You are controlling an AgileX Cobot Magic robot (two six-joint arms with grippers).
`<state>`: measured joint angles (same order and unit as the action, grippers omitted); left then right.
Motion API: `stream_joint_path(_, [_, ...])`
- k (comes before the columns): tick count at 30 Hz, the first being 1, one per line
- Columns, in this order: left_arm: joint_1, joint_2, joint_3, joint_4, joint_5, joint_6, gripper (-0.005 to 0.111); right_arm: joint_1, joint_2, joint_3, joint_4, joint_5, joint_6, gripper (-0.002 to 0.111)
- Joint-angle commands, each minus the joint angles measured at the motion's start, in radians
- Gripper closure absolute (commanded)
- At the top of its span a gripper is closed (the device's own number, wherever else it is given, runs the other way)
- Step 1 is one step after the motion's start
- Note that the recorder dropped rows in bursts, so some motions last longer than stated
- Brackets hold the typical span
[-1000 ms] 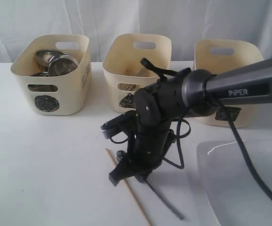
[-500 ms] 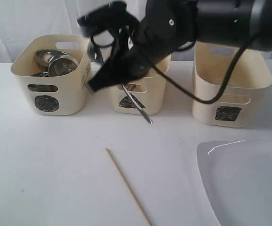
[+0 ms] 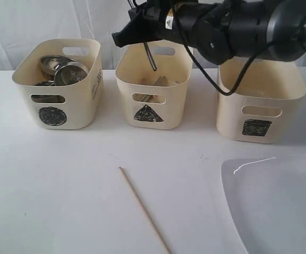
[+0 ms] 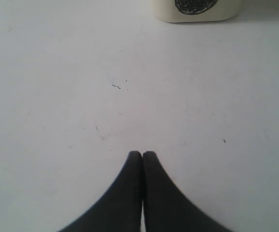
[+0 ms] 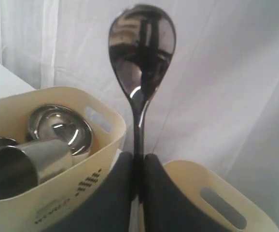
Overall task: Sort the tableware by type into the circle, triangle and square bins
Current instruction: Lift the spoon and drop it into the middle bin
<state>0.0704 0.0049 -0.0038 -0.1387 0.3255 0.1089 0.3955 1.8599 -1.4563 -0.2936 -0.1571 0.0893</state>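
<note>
Spoon (image 3: 151, 58) is pinched at its thin neck between the two dark fingers of my right gripper (image 3: 122, 37), high above the table (image 3: 47, 174). Its long axis stands almost upright. The handle end points down, a little tilted, into the opening of the triangle bin (image 3: 174, 98), the middle one of three bins along the far edge. Whether the tip is below the rim I cannot tell. In my right wrist view the round end of the spoon points up and away from the fingers (image 5: 113, 193), toward the white curtain (image 5: 236, 87).

The circle bin (image 3: 73, 106) stands at the far left and holds a steel bowl (image 3: 51, 63) and a steel cup (image 3: 71, 73). The square bin (image 3: 232, 114) stands at the far right.

One wooden chopstick (image 3: 142, 209) lies on the table near the middle of the front edge. Its long axis is diagonal, the far end pointing toward the circle bin. The white plate (image 3: 275, 206) fills the front right corner.

My left gripper (image 4: 142, 157) has its fingers pressed together with nothing between them, over bare table.
</note>
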Motion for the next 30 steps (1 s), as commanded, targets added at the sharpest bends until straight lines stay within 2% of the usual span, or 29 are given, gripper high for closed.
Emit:
stream_joint_path(1, [-0.001, -0.005, 0.004, -0.005, 0.027, 0.0, 0.107, -0.054, 0.086, -0.002, -0.005, -0.163, 0.005, 0.108])
stream_joint_path(4, [-0.001, -0.005, 0.004, -0.005, 0.027, 0.0, 0.107, -0.079, 0.143, -0.002, 0.08, -0.288, 0.002, 0.108])
stream_joint_path(7, [-0.001, -0.005, 0.004, -0.005, 0.027, 0.0, 0.107, -0.096, 0.182, -0.002, 0.219, -0.286, 0.0, 0.103])
stream_joint_path(10, [-0.001, -0.005, 0.004, -0.005, 0.027, 0.0, 0.107, -0.106, 0.206, -0.002, 0.251, -0.255, 0.0, 0.09])
stream_joint_path(15, [-0.001, -0.005, 0.004, -0.005, 0.027, 0.0, 0.107, -0.108, 0.197, -0.002, 0.251, -0.247, -0.01, 0.057])
stream_joint_path(18, [-0.001, -0.005, 0.004, -0.005, 0.027, 0.0, 0.107, -0.108, 0.173, -0.002, 0.251, -0.249, -0.014, 0.048])
stream_joint_path(22, [-0.001, -0.005, 0.004, -0.005, 0.027, 0.0, 0.107, -0.105, 0.102, -0.002, 0.251, -0.169, 0.026, 0.048])
stream_joint_path(25, [-0.001, -0.005, 0.004, -0.005, 0.027, 0.0, 0.107, -0.094, 0.01, -0.002, 0.251, 0.064, 0.092, 0.054])
stream_joint_path(27, [-0.001, -0.005, 0.004, -0.005, 0.027, 0.0, 0.107, -0.082, -0.05, -0.002, 0.251, 0.284, 0.092, 0.064])
stream_joint_path(30, [-0.001, -0.005, 0.004, -0.005, 0.027, 0.0, 0.107, -0.053, -0.12, -0.002, 0.252, 0.646, 0.021, 0.088])
